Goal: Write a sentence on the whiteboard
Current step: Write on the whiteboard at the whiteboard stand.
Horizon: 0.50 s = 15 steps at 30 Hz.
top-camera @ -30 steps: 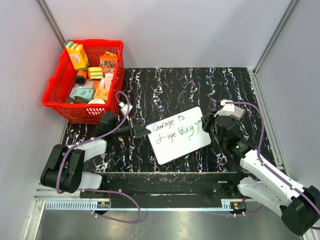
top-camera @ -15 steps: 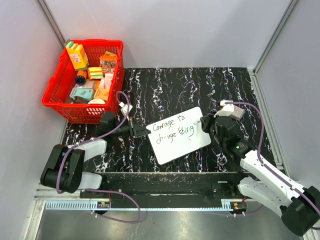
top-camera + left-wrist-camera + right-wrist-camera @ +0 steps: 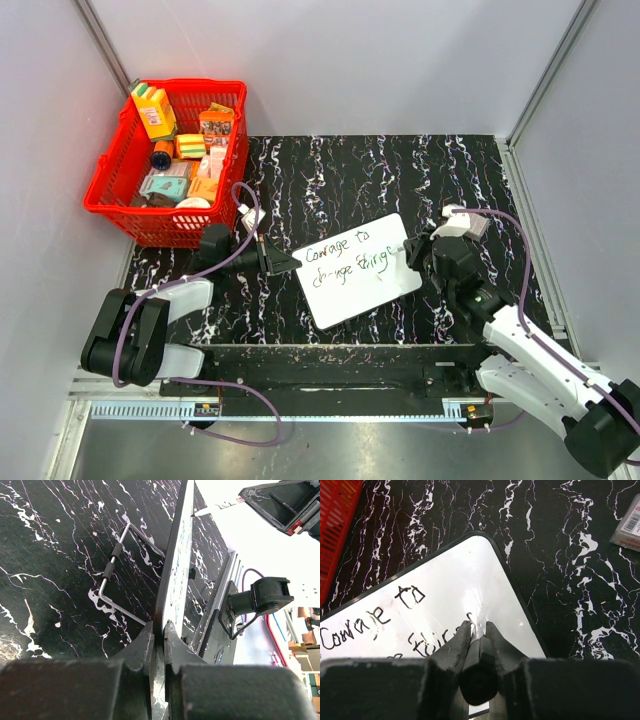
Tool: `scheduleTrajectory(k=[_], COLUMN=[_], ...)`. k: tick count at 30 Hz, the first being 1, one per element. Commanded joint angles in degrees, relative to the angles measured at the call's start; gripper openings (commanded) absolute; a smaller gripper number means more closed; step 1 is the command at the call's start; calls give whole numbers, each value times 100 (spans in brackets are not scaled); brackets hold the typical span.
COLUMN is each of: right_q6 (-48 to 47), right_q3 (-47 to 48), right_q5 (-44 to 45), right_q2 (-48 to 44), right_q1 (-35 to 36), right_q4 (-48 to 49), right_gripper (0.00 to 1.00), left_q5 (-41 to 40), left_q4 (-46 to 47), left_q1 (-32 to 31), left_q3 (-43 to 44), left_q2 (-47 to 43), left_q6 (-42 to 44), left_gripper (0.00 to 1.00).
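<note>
Whiteboard (image 3: 355,297) sits mid-desk, slightly near of centre, rotated so its right end points toward the far side. Desk (image 3: 330,180) is black with white veining.

Sentence (image 3: 345,262) is in dark marker on two lines. The top line reads "Courage to". The lower one reads roughly "change things", and its last letters are partly hidden in the right wrist view.

Left jaws: clenched on the board's left edge. The left wrist view shows the board edge-on, pinched between the two fingers.

Also in that view, a bent wire stand (image 3: 112,562) with two dark sleeves runs from the board's underside out over the desk. Can't tell if that end of the board is lifted or lying flat.

Right jaws: clamped on a dark marker (image 3: 479,672), barrel held between the fingers. The tip is down on the board at the right end of the lower line, near the board's right edge.

Red basket (image 3: 110,195) is at the far left of the desk, full of small packaged goods, well apart from the board.

A small pale labelled box (image 3: 629,524) lies on the desk beyond the board's far-right corner, not touching it.
</note>
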Motion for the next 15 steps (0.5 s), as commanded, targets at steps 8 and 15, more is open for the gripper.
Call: scheduleTrajectory(k=[8, 15], right_q6=[92, 267], right_q3=[-112, -147], right_q5=[-183, -579], right_q2=[-88, -45], right_q1=[-12, -12], right_q4=[-200, 90], right_gripper=[0, 0], left_q5=[-622, -613], left_q4=[21, 21], left_q1=[7, 7], left_q3=[69, 69], left_q2=[149, 141], left_q6=[744, 744], left_gripper=[0, 0])
